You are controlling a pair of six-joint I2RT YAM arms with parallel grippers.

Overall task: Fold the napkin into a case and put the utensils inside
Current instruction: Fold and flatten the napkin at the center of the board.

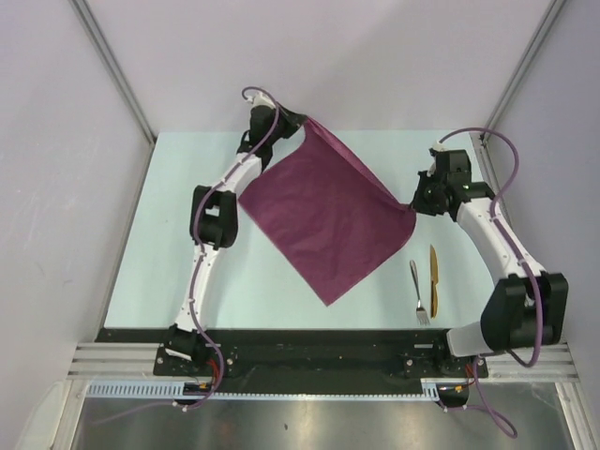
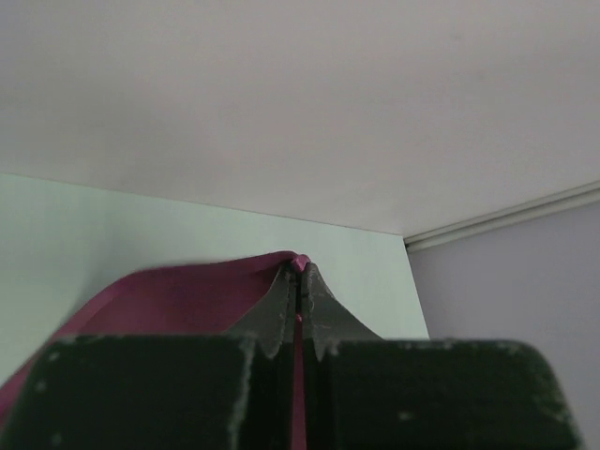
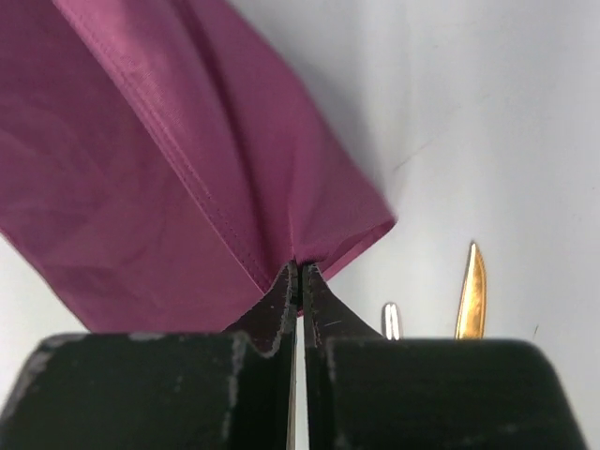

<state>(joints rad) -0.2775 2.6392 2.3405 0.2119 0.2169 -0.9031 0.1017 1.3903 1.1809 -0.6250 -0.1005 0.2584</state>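
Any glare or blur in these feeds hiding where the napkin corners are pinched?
Top view: even light, sharp, faint shadows beside the napkin. Left wrist: left tool dark and soft up close, pinched napkin edge readable at its tips. Right wrist: right tool body dark too, cloth seam crisp, golden utensil glints mildly.

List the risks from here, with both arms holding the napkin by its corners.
1. The left fingers and right fingers pinch only corner tips of the napkin; a taut pull could slip one free.
2. The cloth's edge hangs close to the silver utensil and golden utensil; lowering it may sweep them.
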